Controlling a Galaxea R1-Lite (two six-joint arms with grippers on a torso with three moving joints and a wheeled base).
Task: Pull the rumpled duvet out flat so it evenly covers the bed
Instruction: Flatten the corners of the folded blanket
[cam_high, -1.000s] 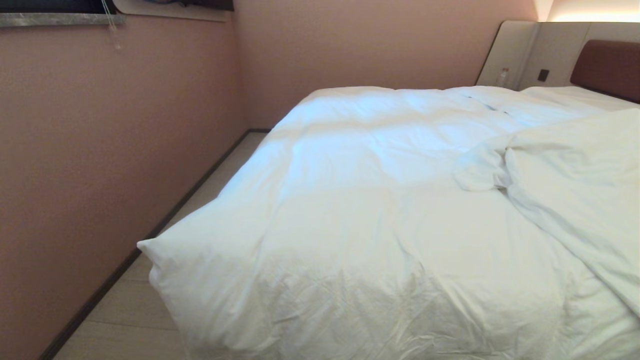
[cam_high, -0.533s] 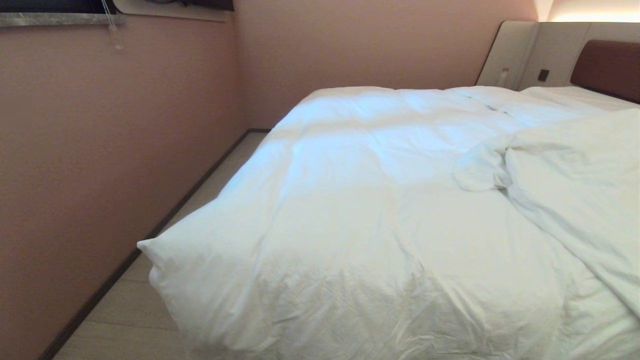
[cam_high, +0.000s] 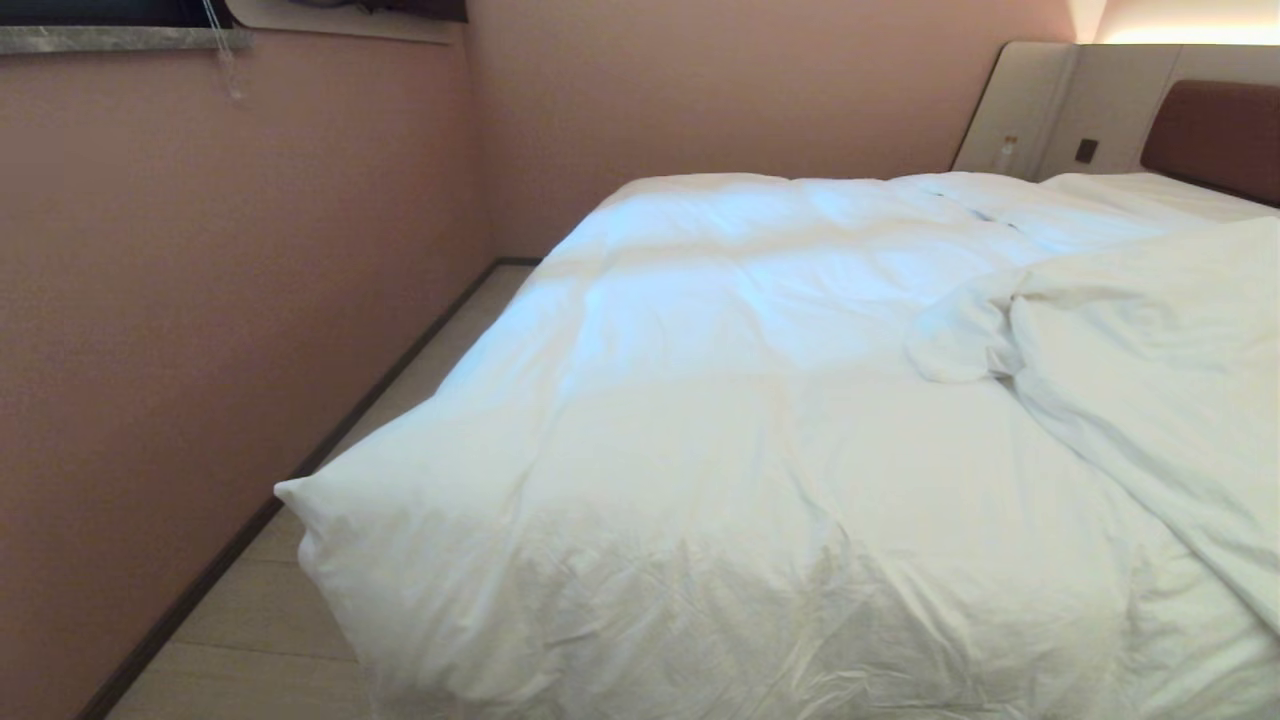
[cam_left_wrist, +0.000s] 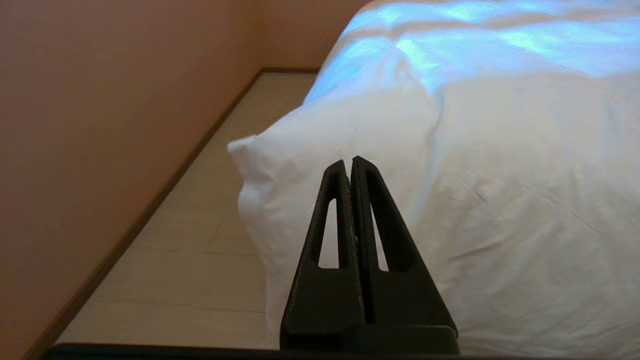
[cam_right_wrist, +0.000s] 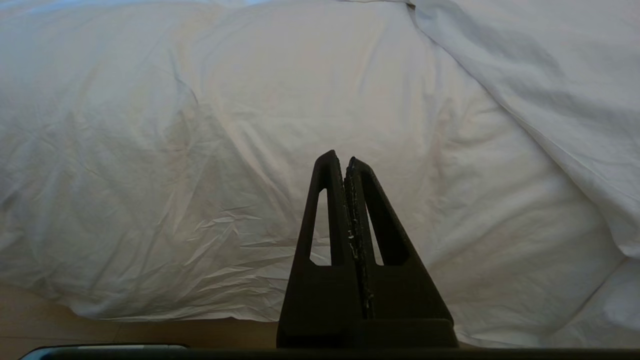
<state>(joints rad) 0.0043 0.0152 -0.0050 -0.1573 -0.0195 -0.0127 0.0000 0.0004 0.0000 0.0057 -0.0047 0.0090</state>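
The puffy white duvet (cam_high: 740, 420) lies spread over the bed, its near left corner (cam_high: 300, 495) jutting out over the floor. On the right a part of it is folded back in a rumpled flap (cam_high: 1140, 380). The brown headboard (cam_high: 1215, 135) shows at the far right. Neither arm is in the head view. My left gripper (cam_left_wrist: 350, 161) is shut and empty, short of the duvet's (cam_left_wrist: 500, 175) corner. My right gripper (cam_right_wrist: 341, 159) is shut and empty too, held back from the duvet's (cam_right_wrist: 250, 150) hanging near edge.
A pink wall (cam_high: 220, 300) runs along the bed's left side, leaving a narrow strip of pale wooden floor (cam_high: 260, 620) with a dark skirting board. Beige panels (cam_high: 1060, 110) flank the headboard. A window ledge (cam_high: 110, 38) sits high on the left wall.
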